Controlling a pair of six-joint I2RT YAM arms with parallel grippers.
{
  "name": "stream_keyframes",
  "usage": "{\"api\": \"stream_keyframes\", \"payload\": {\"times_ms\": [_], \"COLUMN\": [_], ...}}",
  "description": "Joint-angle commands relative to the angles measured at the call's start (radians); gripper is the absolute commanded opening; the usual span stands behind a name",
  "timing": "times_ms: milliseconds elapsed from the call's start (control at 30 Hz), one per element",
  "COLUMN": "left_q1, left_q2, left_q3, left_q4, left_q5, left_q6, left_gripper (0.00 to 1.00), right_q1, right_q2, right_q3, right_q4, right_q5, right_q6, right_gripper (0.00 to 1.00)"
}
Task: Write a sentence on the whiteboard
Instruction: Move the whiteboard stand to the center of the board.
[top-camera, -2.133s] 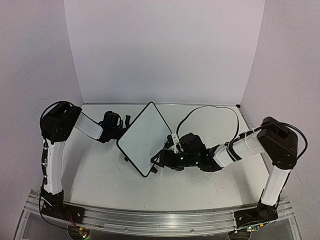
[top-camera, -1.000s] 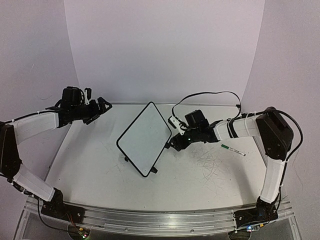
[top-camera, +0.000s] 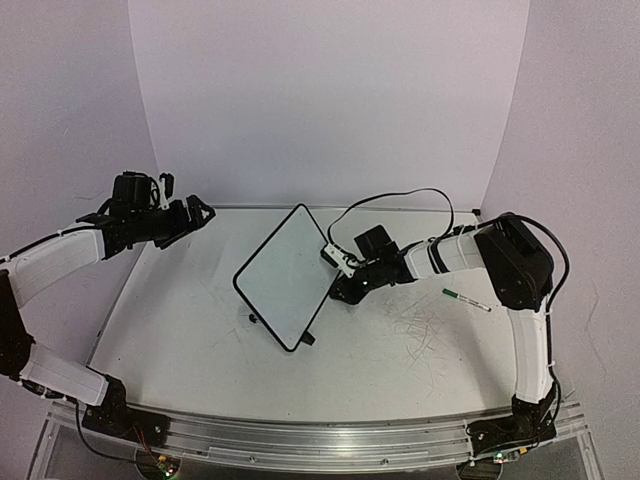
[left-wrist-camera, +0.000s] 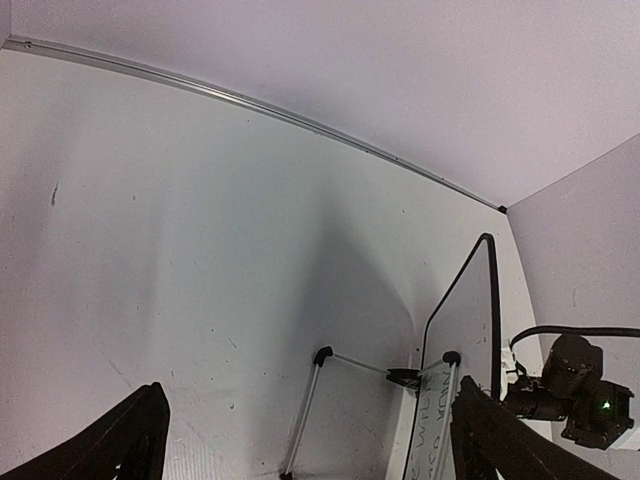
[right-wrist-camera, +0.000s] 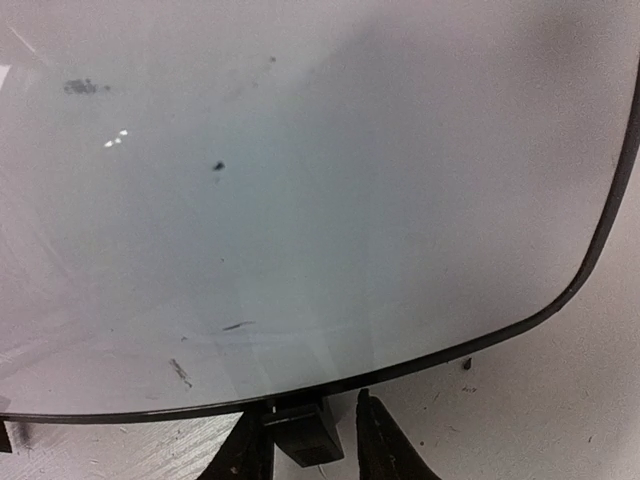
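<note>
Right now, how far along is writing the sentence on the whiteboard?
Done: nothing visible. The whiteboard face shows only small smudges, no lettering. In hand: the right hand has its fingers either side of the board's black foot. The left hand hangs open, well away. Left: pick up the pen lying on the table and write.

The top external camera lets you look from above and behind the arm bases, down over the whole worktop to its far edge and the back wall. The whiteboard stands near the middle. The left wrist camera sits high near the far left corner and faces the far right corner, so you see the board almost edge-on, from the side of its wire stand. The right wrist camera is very near the board's front face, which fills most of that view. All three views share the whiteboard.
</note>
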Motion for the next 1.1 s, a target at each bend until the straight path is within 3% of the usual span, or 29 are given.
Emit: {"api": "stream_keyframes", "payload": {"times_ms": [0, 167, 367, 567, 800, 1067], "left_q1": [-0.002, -0.002, -0.002, -0.002, -0.004, -0.007], "left_q2": [-0.005, 0.002, -0.012, -0.014, -0.014, -0.017], "left_q3": [0.016, 0.009, -0.006, -0.019, -0.054, -0.096], "left_q4": [0.009, 0.01, 0.011, 0.02, 0.06, 0.105], "left_q5": [0.009, 0.017, 0.013, 0.019, 0.035, 0.065], "left_q6": [-0.002, -0.008, -0.013, -0.02, -0.044, -0.076], "left_gripper": [0.99, 0.99, 0.99, 0.99, 0.99, 0.99], "right_q1": [0.01, 0.014, 0.014, 0.036, 0.11, 0.231], "right_q2": [-0.016, -0.05, -0.124, -0.212, -0.341, -0.391], "right_q3": [-0.002, -0.061, -0.186, -0.316, -0.473, -0.537], "right_q4": [0.041, 0.11, 0.219, 0.27, 0.261, 0.185], "right_q5": [-0.012, 0.01, 0.073, 0.191, 0.472, 0.618], "right_q6": [0.006, 0.042, 0.12, 0.2, 0.442, 0.687], "right_gripper": [0.25, 0.11, 0.01, 0.0, 0.0, 0.01]}}
